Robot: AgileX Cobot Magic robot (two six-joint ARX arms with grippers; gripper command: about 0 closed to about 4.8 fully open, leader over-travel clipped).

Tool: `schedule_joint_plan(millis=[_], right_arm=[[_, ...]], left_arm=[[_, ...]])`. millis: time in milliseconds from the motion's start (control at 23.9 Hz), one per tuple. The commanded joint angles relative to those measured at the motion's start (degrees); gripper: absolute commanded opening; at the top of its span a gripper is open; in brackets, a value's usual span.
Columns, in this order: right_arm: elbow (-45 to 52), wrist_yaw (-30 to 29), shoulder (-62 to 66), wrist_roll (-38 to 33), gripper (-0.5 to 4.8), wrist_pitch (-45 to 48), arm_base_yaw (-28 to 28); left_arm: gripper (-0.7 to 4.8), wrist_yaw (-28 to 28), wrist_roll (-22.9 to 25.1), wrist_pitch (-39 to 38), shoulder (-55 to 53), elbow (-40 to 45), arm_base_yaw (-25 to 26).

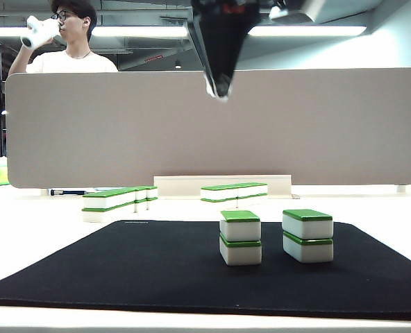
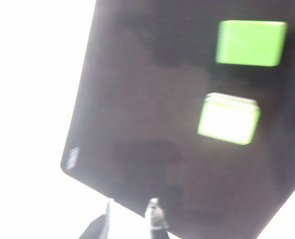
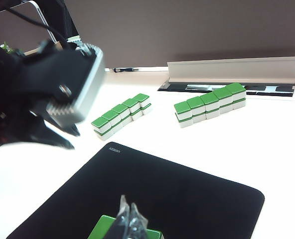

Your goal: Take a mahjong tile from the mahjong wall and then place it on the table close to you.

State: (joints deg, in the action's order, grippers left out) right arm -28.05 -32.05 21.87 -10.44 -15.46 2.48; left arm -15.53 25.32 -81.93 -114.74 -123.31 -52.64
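We judge the retreat underway: left pincer [image 2: 130,219], fingertips narrowly apart and empty, hovers above the worktop [image 2: 33,99]; right pincer [image 3: 129,219] together. Next: move clear of the mat.

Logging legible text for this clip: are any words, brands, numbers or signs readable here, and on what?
Pale logo at a corner of the black mat: small, reads "UGREEN", but blurred in the left wrist view.
Mahjong tiles: plain green backs, no characters showing.
Left pincer, above the mat's edge, and right pincer, over a stack on the mat: no markings visible.
Nothing else legible.
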Motion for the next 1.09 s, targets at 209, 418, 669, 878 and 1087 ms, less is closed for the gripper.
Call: schedule_joint_plan(millis=[209,418,669,878,1087], right_arm=[[-0.28,0.20,-0.11,0.15,-0.01,0.68,0.11],[-0.31,0.17,-0.17,0.15,-0.01,0.68,0.11],[-0.28,0.22,-0.15,0.15,-0.01,0.70,0.09],[-0.28,0.20,-0.15,0.15,-0.01,0.68,0.09],[-0.28,0.20,-0.15,0.15,-0.01,0.70,0.09]], left_arm=[[0.14,-1.05,-3.80,1.29,8.31,-0.11,2.89],[0.14,-0.72,-7.43,2.38,13.20,-0.11,6.47],[0.11,3.78,-8.41,4.90,21.11,-0.09,13.51],[0.11,10.67,-8.59,4.44,25.24,-0.09,20.20],[0.12,11.28,-11.15,2.10,27.63,-0.09,25.20]])
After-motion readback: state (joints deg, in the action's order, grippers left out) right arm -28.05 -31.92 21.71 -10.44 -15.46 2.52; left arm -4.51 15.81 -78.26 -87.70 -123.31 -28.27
